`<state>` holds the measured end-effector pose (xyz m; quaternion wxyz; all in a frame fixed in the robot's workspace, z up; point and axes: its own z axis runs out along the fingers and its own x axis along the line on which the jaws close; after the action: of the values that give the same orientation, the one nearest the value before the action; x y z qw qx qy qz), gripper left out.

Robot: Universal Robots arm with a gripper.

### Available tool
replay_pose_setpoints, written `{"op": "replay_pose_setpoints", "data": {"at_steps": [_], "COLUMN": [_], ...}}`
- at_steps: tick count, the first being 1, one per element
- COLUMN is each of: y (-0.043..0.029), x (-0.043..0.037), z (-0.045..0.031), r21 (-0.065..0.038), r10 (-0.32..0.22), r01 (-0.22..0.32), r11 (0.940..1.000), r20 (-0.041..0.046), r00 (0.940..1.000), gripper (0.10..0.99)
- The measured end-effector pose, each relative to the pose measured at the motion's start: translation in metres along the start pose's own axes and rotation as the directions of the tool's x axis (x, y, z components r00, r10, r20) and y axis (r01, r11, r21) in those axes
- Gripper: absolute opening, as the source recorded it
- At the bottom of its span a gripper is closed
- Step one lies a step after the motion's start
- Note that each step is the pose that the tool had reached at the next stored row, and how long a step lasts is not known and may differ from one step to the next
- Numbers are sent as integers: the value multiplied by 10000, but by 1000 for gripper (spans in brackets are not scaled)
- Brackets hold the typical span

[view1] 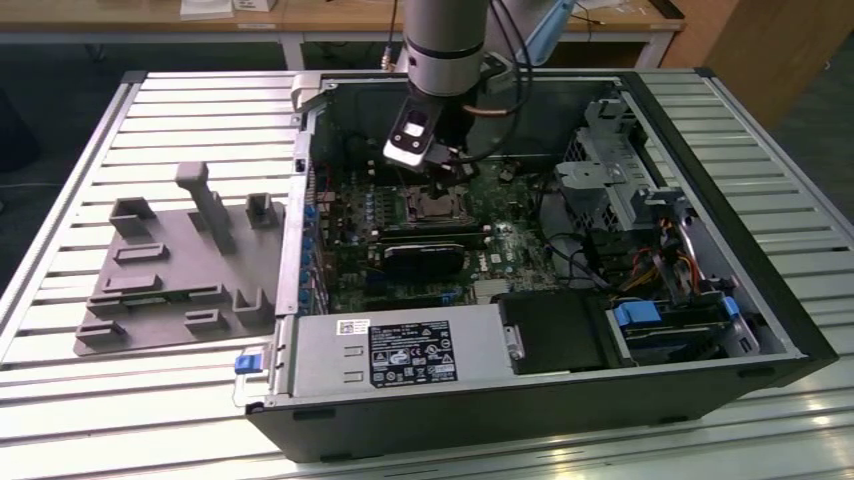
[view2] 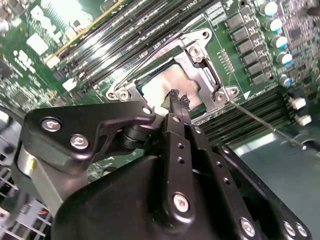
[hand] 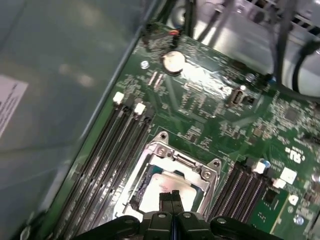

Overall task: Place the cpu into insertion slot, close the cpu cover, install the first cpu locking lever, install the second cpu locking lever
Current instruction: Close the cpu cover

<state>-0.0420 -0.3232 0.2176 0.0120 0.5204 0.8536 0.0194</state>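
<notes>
The cpu point(view2: 167, 80) point(hand: 162, 192) lies flat in the insertion slot point(view1: 434, 206) on the green motherboard, its dull silver top showing. The cpu cover point(view2: 200, 60) point(hand: 182, 162), a silver frame, lies down around it with the chip seen through its window. A thin metal locking lever point(view2: 262, 122) sticks out from one corner of the socket over the memory slots. My gripper point(view2: 178, 100) point(hand: 171, 196) point(view1: 447, 172) is shut with nothing between its fingers, and its tips hover just above the chip near one edge of the cover.
Long black memory slots point(hand: 107, 165) point(view2: 135, 35) run on both sides of the socket. A black card point(view1: 427, 255) lies beside it, with a power supply point(view1: 394, 355) and drive cage point(view1: 621, 180) inside the case. A grey fixture point(view1: 174, 265) sits at the exterior view's left.
</notes>
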Motion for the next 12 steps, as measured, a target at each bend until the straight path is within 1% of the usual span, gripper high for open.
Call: {"op": "replay_pose_setpoints", "data": {"at_steps": [3,6,9,12], "y": [0,0,0,0], "x": [0,0,0,0], "z": [3,5,8,12], "r21": [-1,-3,-8,-12], "r10": [-543,-1097,-1631,-2175], "r01": [543,1097,1631,2175], "r11": [9985,9940,9866,9760], "r20": [-24,-50,-75,-99], "r00": [9985,9939,9866,9760], "gripper": [102,102,102,102]}}
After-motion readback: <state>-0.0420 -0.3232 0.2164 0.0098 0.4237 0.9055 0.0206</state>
